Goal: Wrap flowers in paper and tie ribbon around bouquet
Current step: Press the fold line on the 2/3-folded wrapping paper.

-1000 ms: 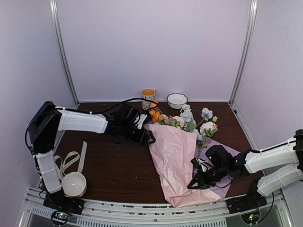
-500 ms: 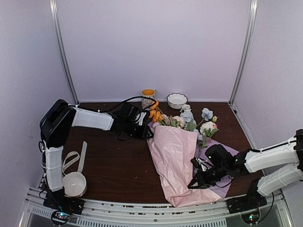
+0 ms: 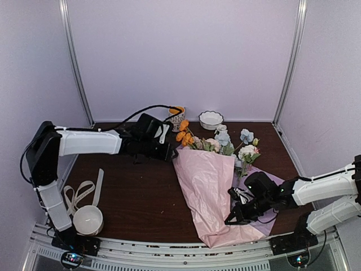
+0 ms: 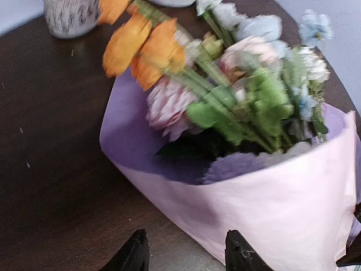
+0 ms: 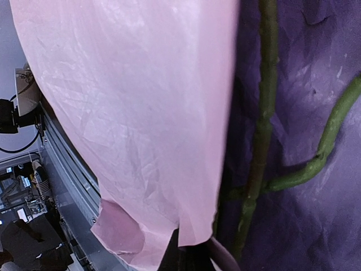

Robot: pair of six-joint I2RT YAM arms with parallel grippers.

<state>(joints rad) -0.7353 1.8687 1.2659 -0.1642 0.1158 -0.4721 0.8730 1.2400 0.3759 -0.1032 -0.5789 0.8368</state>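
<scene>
The bouquet lies on the dark table: flowers in white, blue and orange stick out of a cone of pink paper that narrows toward the near edge. My left gripper hovers at the cone's top left edge. In the left wrist view it is open and empty, with the paper and flowers just ahead. My right gripper is shut at the cone's lower right edge. Its view shows the pink paper over green stems; I cannot tell whether any paper is pinched. The ribbon lies looped at the near left.
A white bowl stands just in front of the ribbon. At the back are a patterned cup and a scalloped white bowl. The paper's lilac face spreads under my right arm. Metal rails run along the near edge.
My left gripper has drawn back a little toward the far side, away from the cone's upper left edge. The right arm and the bouquet have not moved.
</scene>
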